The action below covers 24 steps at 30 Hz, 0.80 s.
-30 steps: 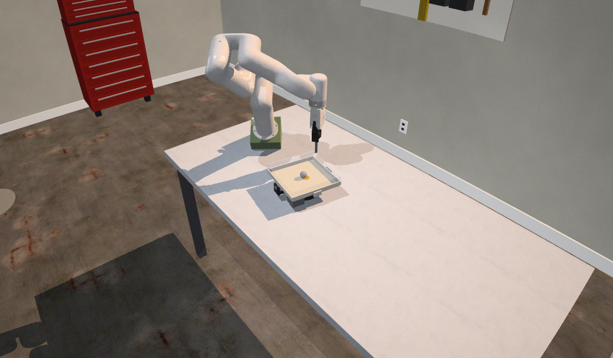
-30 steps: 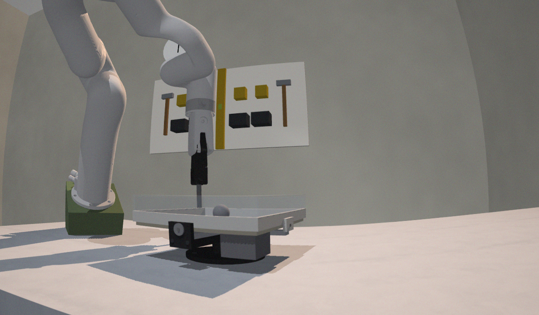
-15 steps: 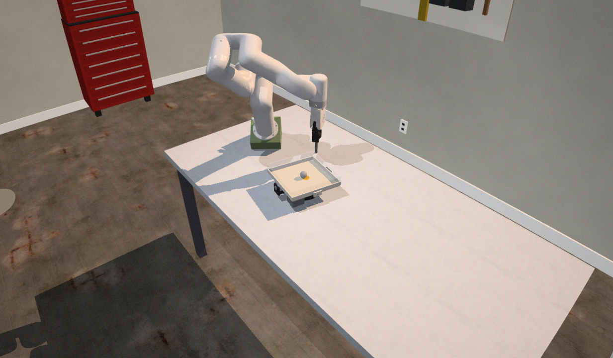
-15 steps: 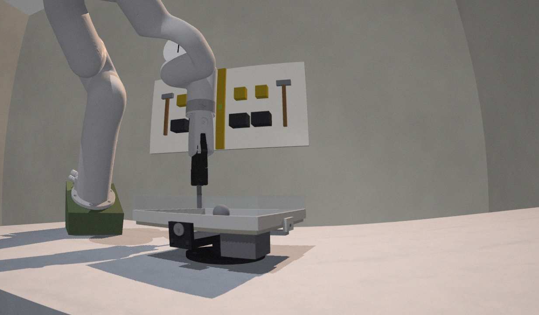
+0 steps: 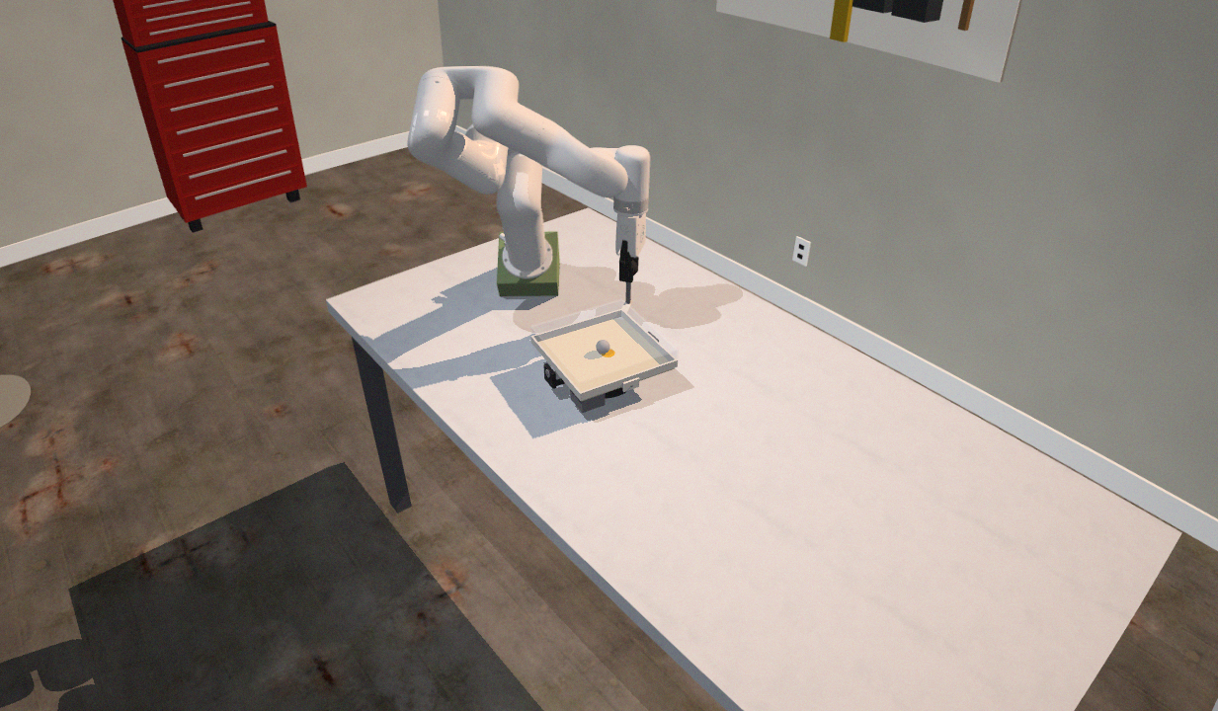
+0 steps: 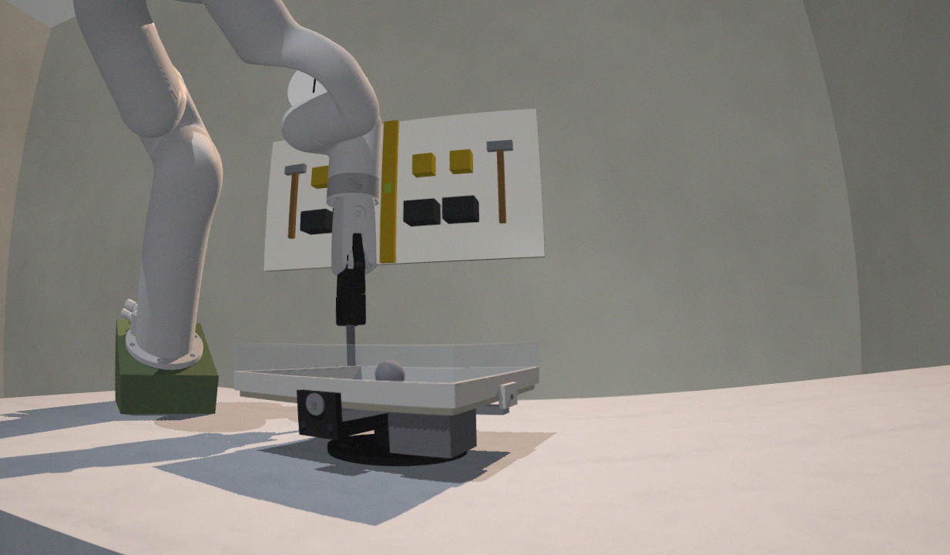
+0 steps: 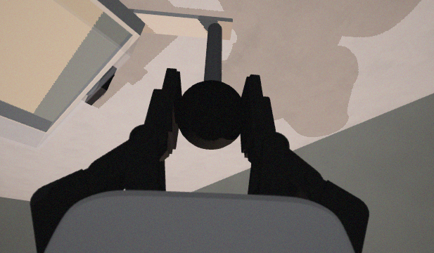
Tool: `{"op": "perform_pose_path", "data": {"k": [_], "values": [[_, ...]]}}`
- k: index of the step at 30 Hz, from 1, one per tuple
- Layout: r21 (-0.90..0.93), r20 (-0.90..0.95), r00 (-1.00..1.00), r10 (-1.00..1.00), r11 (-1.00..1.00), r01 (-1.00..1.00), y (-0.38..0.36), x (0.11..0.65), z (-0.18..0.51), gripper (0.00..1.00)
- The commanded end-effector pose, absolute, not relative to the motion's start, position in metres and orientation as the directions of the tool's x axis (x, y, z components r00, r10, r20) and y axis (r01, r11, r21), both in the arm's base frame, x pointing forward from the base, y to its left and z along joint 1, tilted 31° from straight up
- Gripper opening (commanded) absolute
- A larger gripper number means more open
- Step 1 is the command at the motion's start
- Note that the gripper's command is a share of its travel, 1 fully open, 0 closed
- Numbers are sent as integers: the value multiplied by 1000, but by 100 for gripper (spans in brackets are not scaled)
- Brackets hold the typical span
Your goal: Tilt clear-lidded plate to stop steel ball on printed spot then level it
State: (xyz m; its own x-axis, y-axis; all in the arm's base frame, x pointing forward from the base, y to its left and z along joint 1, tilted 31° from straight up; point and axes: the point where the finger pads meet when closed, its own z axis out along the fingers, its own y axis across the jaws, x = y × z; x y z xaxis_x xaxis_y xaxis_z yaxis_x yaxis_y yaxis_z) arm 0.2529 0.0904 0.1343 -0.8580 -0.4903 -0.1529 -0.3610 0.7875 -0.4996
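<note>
While the black two-fingered end effector (image 7: 209, 116) stands clamped on the round black knob (image 7: 209, 114) of a slim grey upright lever (image 6: 350, 344), the square grey clear-lidded plate (image 5: 657, 363) sits on its dark gimbal base (image 6: 395, 435) near the left end of the white counter (image 5: 771, 495), looking close to level in the exterior view. The lever rises from the plate's far corner, well to the right of the arm's green mounting block (image 5: 528, 276).

Inside, the small steel ball (image 5: 603, 346) rests on the cream floor just beside the orange printed spot (image 5: 609, 354); it overlaps the spot's far-left edge in the top view, but its centre appears slightly off.

The remaining gap looks small, so the main risk, as I judge it, is overcorrection: a lever push that tips the plate too steeply would send the ball rolling past the spot toward the near-right wall. Levelling too late would let it coast on. Releasing the knob abruptly could also jolt the plate, disturb the ball, or leave the plate off level.
</note>
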Motion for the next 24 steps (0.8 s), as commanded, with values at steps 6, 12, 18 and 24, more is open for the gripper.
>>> {"op": "perform_pose_path", "data": {"k": [6,12,18,24], "values": [[-499,-154,-858,-490,788,-360,91,254,134,0],[-499,-154,-858,-490,788,-360,92,255,133,0],[-499,-154,-858,-490,788,-360,91,255,134,0],[-499,-154,-858,-490,788,-360,91,253,135,0]]}}
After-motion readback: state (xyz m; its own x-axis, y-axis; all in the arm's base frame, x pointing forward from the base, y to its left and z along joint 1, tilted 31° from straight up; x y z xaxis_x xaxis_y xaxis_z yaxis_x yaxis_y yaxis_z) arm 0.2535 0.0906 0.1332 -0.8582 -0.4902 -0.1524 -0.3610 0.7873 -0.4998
